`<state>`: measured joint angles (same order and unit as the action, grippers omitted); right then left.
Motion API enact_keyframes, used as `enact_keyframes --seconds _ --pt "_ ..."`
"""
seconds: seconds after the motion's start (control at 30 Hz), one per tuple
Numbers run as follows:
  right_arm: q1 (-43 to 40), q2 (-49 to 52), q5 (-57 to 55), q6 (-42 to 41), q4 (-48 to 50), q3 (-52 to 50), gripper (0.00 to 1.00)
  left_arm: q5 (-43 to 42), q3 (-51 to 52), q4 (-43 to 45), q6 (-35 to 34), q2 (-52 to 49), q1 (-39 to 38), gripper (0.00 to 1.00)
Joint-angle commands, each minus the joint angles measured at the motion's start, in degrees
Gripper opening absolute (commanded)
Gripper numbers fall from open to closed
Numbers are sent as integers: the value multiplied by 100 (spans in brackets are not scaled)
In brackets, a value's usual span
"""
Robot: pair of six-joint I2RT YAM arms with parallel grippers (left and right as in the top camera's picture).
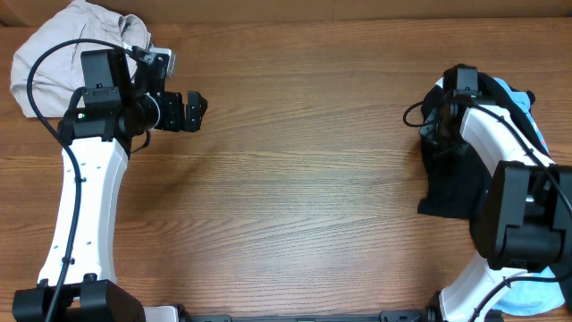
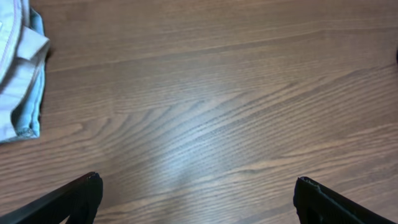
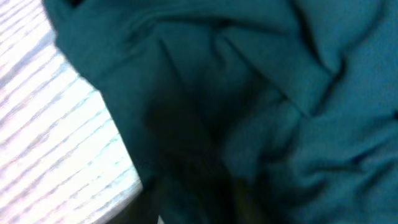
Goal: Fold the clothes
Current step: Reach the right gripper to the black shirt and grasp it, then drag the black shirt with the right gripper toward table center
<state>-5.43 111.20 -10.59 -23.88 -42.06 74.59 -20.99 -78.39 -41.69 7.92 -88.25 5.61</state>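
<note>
A beige garment (image 1: 71,45) lies bunched at the table's back left corner; its pale edge (image 2: 18,68) shows at the left of the left wrist view. My left gripper (image 1: 198,109) hovers just right of it, open (image 2: 198,180) over bare wood with nothing between its fingers. At the right, a black garment (image 1: 447,183) lies crumpled, partly over a light blue T-shirt (image 1: 525,109). My right gripper (image 1: 436,125) is pressed down into the black garment's upper left part. Dark cloth (image 3: 261,93) fills the right wrist view and hides the fingers.
The wooden table (image 1: 304,179) stretches between the two arms. More light blue cloth (image 1: 536,302) shows at the front right corner, beside the right arm's base. A strip of bare wood (image 3: 56,124) appears left of the dark cloth.
</note>
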Motion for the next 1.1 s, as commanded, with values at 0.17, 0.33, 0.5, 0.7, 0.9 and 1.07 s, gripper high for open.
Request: enact_keyframes --seconds 0.17,0.33,0.5,0.7,0.9,1.07 --pt "15 26 219 0 59 -68 4 66 -138 267 109 -15 -37 100" --pt "33 -9 601 212 -678 697 4 151 -144 623 107 -7 -37 100" --pt "295 -138 1102 704 -1790 1843 4 153 -380 678 101 7 -31 100" --pt "1355 -179 1635 914 -2903 3276 4 216 -841 570 -31 7 144 100" --pt "3032 -142 1790 575 -2566 3423 4 214 -988 551 -66 7 660 100" --pt "4094 -92 1930 404 -2111 3423 4 243 -988 555 -59 7 1099 100"
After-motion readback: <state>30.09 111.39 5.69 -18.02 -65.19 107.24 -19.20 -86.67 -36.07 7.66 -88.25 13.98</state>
